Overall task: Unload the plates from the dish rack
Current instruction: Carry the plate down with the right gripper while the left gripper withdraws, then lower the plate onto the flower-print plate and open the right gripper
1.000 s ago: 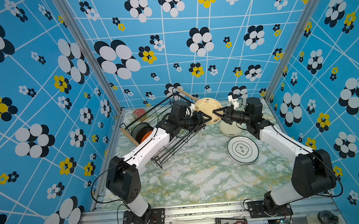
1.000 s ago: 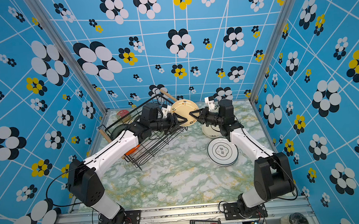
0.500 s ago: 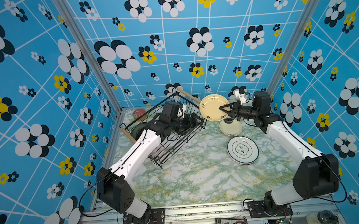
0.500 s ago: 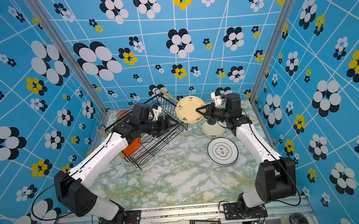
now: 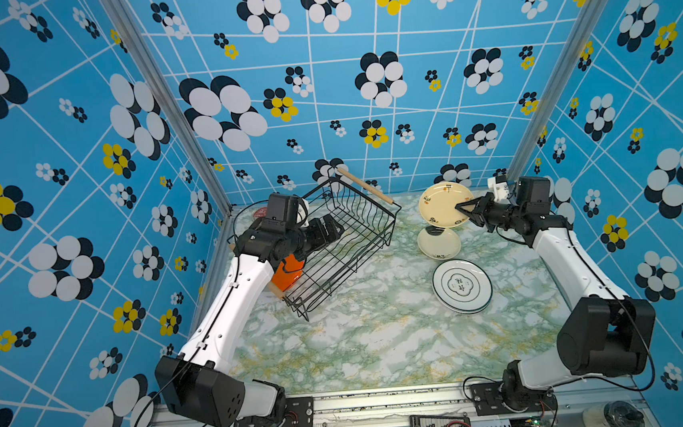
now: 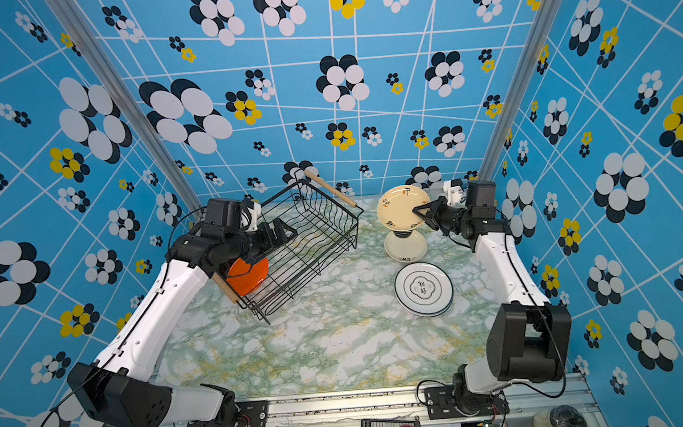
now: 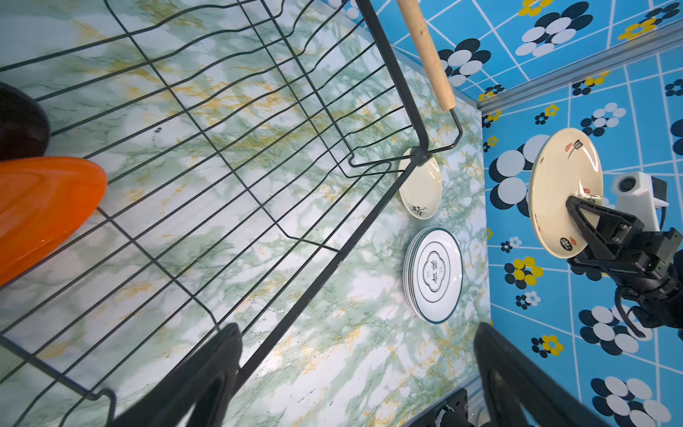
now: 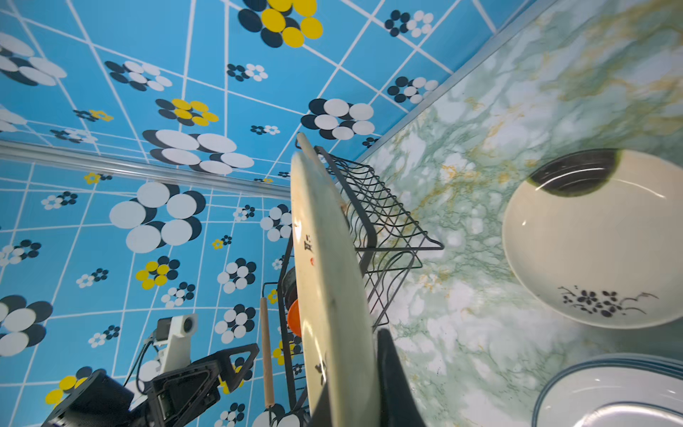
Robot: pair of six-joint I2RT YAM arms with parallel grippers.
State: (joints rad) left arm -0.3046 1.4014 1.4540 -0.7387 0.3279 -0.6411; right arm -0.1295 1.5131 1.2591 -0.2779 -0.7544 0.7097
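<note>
At dish rack (image 5: pixel 350 243), left jaws wide, seemingly empty, right jaws gripping cream plate (image 5: pixel 437 203).

arms (image 5: pixel 238 297): white link shells | black joint housings | black pincer fingers (image 7: pixel 210 377)

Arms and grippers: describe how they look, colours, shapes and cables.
The left arm and right arm have white shells with black joints and bases. Black cables loop along them. The black fingers are open triangular frames; white cameras sit at the wrists.
</note>
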